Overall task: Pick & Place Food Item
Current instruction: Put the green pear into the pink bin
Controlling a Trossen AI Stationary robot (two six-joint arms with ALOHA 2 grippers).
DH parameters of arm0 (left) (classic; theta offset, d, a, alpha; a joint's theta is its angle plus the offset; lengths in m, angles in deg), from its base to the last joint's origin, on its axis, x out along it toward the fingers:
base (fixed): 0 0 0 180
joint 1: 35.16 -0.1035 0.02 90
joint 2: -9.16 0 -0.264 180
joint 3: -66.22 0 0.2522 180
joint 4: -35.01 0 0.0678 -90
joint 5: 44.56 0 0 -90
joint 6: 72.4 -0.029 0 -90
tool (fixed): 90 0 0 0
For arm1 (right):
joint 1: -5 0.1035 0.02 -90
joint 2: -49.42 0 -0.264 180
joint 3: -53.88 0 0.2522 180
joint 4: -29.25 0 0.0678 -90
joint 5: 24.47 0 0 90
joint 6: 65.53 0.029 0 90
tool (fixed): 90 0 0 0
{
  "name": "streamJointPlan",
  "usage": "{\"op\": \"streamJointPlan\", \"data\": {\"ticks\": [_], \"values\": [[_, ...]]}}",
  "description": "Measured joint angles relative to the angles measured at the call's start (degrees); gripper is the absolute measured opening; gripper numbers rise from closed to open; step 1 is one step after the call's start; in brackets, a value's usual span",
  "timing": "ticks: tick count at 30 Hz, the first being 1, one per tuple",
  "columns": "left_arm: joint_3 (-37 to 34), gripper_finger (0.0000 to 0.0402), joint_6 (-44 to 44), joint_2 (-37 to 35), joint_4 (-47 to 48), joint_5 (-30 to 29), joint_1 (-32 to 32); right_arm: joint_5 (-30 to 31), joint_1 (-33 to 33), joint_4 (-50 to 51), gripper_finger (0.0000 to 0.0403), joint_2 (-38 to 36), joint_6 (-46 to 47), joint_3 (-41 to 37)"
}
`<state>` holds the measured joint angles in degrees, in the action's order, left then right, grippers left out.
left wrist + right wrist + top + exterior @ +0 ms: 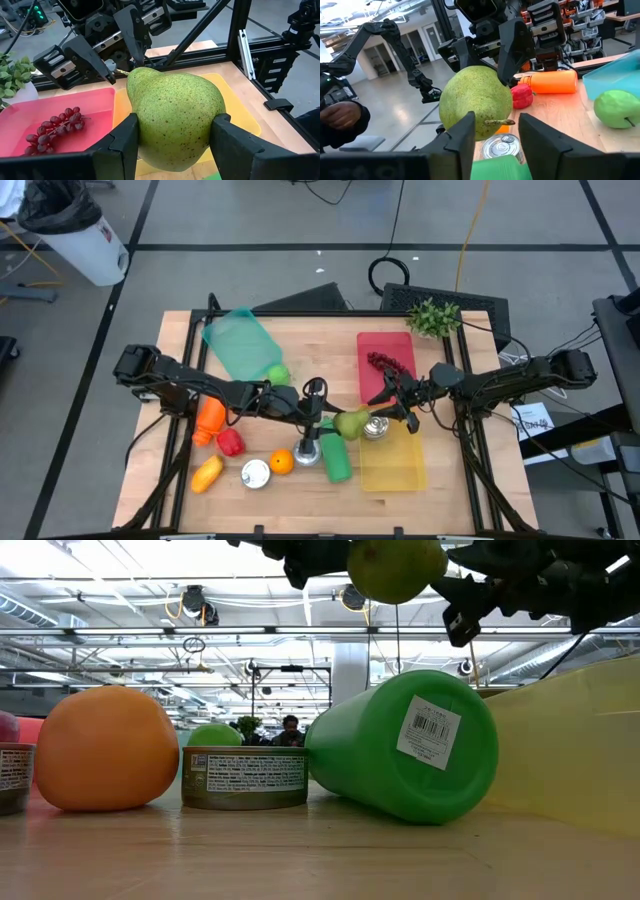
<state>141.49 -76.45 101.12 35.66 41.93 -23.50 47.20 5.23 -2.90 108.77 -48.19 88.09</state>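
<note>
Hiding only the edge of the silver can (377,426) beneath it, the pear (350,423) is clamped by left gripper (335,421) | right gripper (392,406) parted around its stem, contact unclear | held above table (450,480).

I see the pear (351,423) held up between both grippers, left gripper (330,418) on its left, right gripper (385,408) on its right; the yellow tray (392,467) lies below it; grapes (388,366) lie in the tray (385,345) behind; a cup (336,459) lies just left of the yellow tray.
</note>
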Motion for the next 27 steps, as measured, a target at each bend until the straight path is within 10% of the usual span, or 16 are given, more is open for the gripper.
{"op": "streamJointPlan", "data": {"ticks": [27], "values": [[0.0,0.0213,1.8,0.0,-0.1,-1.0,0.2,-4.9,0.2,-0.5,0.0002,0.0,-5.0,0.0]]}}
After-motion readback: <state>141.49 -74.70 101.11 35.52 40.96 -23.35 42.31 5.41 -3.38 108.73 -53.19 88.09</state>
